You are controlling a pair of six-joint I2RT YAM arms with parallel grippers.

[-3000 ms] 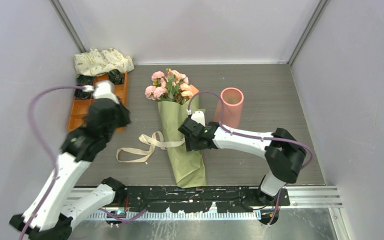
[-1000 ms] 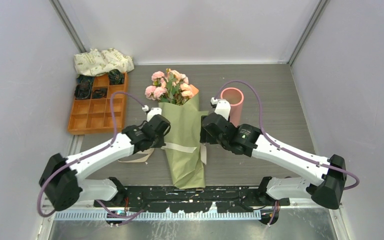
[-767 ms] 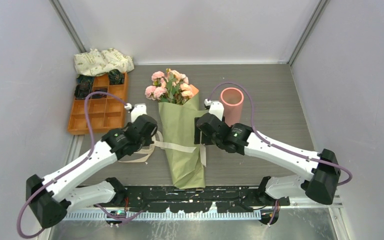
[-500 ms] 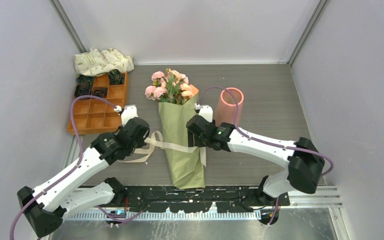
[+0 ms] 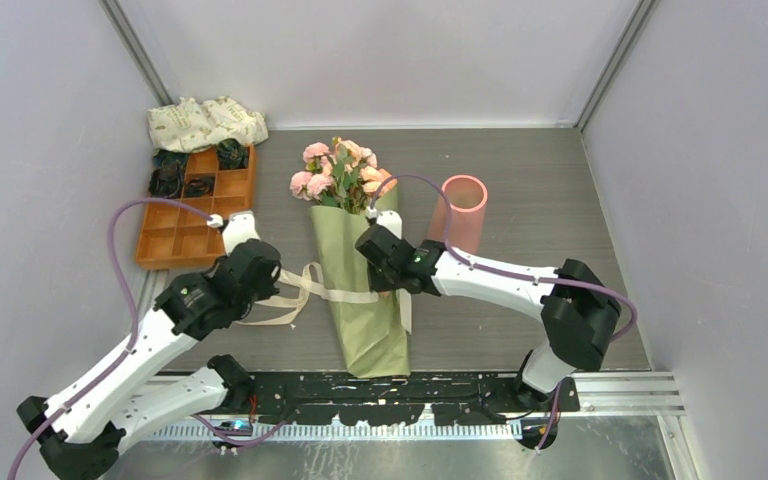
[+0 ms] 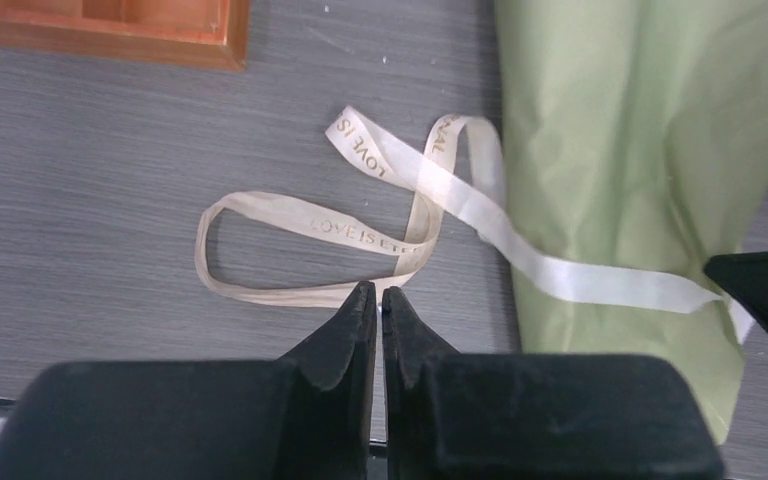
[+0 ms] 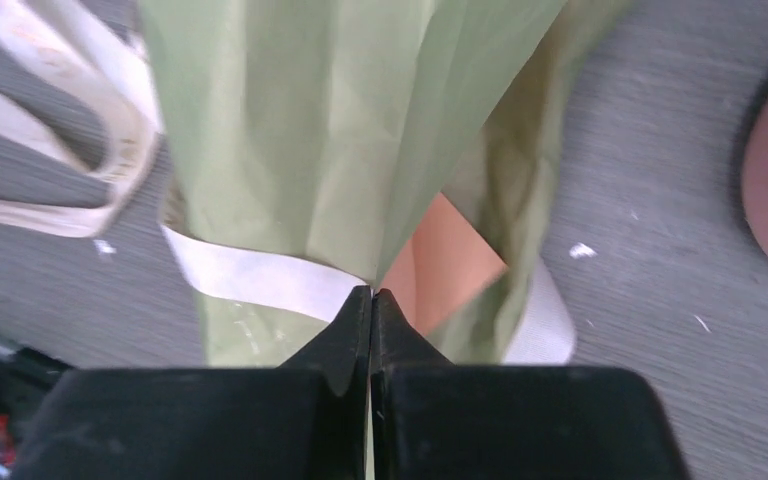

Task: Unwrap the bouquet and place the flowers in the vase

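The bouquet [image 5: 362,300] lies along the table's middle in its olive-green paper cone [image 6: 620,150]. Its pink and peach flowers [image 5: 338,172] point to the back. The cream ribbon [image 5: 285,293] is loose: loops lie left of the cone [image 6: 350,232] and one band crosses the paper [image 7: 260,275]. My right gripper [image 5: 392,280] sits over the cone's right side. In its wrist view it [image 7: 371,292] is shut on a fold of the green paper, beside the orange lining [image 7: 440,260]. My left gripper [image 6: 380,290] is shut and holds nothing; it hovers by the ribbon loop [image 5: 265,282]. The salmon-pink vase [image 5: 460,212] stands upright to the right.
An orange compartment tray [image 5: 192,218] sits at the back left with dark items in its far cells; its corner [image 6: 160,30] shows in the left wrist view. A white leaf-print cloth bundle [image 5: 205,122] lies behind it. Grey walls close in three sides.
My left gripper has drawn back leftward from the cone, and the ribbon loops now lie slack on the table. My right gripper has moved left onto the cone and shut on the paper.
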